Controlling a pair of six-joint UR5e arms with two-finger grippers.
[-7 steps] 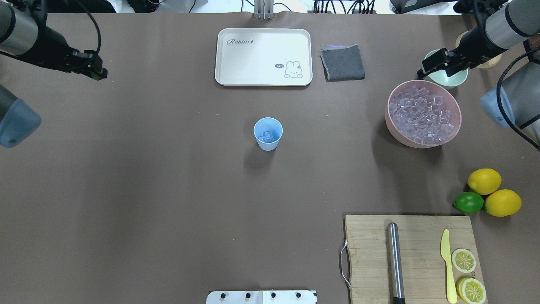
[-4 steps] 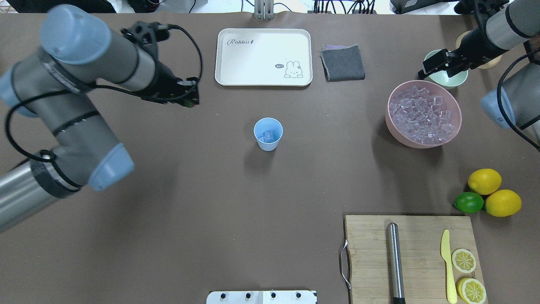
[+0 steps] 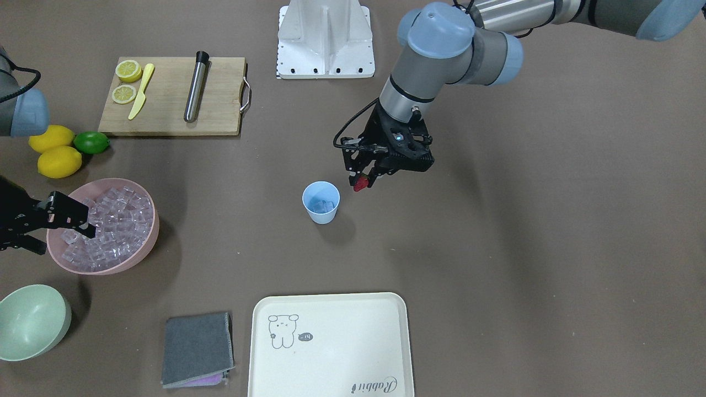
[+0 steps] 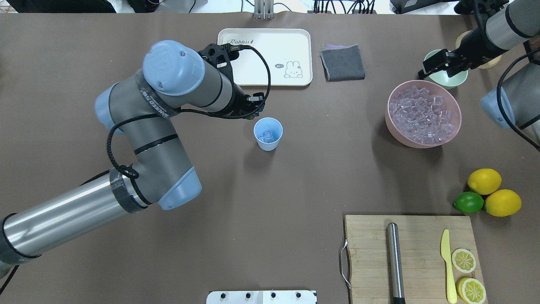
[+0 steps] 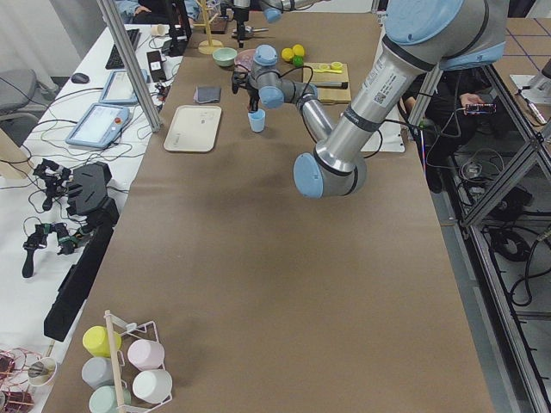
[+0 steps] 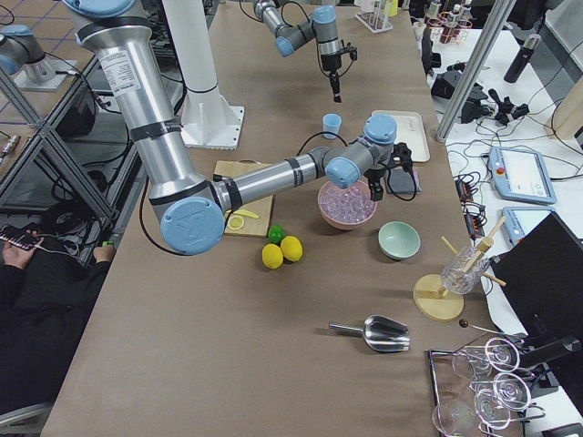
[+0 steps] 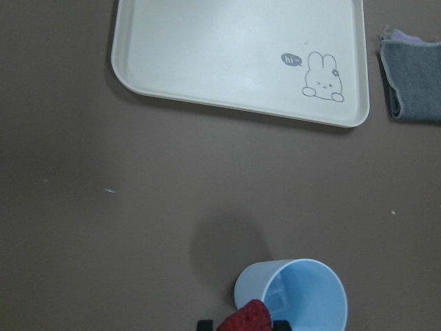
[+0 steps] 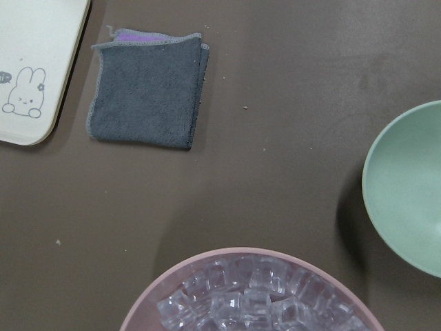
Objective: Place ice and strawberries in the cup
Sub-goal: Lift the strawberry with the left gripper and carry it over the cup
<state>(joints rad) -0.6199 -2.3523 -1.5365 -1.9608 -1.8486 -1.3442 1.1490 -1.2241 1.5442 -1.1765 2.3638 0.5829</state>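
Mid-desk, the cup [image 4: 268,134] holds ice [image 4: 266,136]. Within a second the left claw [image 3: 364,181] has swung in from the left, pinching the strawberry [image 3: 359,184] just beyond the rim, so the drop seems imminent. Far right, the right claw [image 4: 424,71] gapes empty over the pink bowl [image 4: 390,122].

Brown covering spread across the long surface [image 5: 258,284]; a white side desk [image 5: 60,112] ran beside it, an aluminium post [image 5: 131,64] stood up, grey floor [image 5: 516,344] showed beyond.
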